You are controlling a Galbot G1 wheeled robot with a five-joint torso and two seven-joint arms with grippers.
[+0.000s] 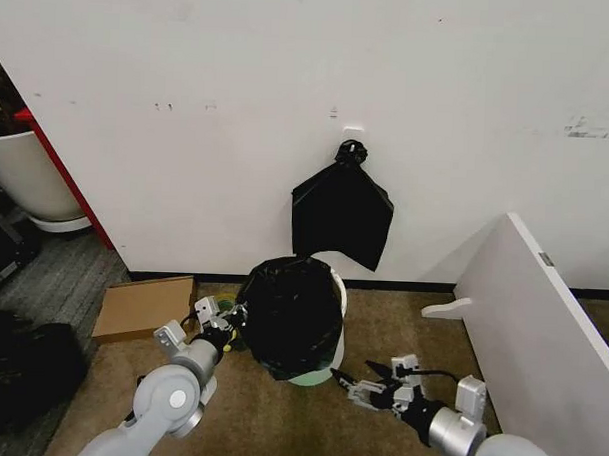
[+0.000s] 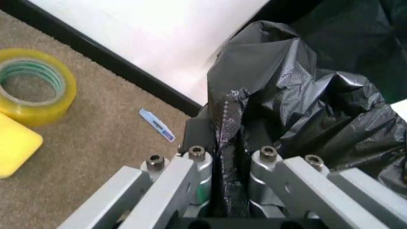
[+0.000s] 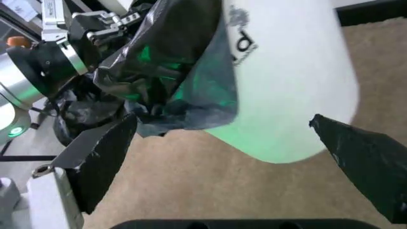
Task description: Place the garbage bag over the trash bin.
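The left claw [image 1: 233,321] is clamped on a fold of the garbage bag [image 1: 292,313], which drapes the trash bin [image 1: 334,334]; the right claw [image 1: 364,382], spread wide and empty, sits up near the bin's rim

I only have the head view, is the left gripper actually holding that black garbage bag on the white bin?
Observer: Yes. In the left wrist view the left gripper is shut on a fold of the thin glossy black garbage bag.
Operator: And the right gripper?
Observer: The right gripper is open, jaws spread beside the round white plastic trash bin, not touching it.
Operator: Anything on the floor by the left arm?
Observer: A yellow tape roll lies on the brown carpet.
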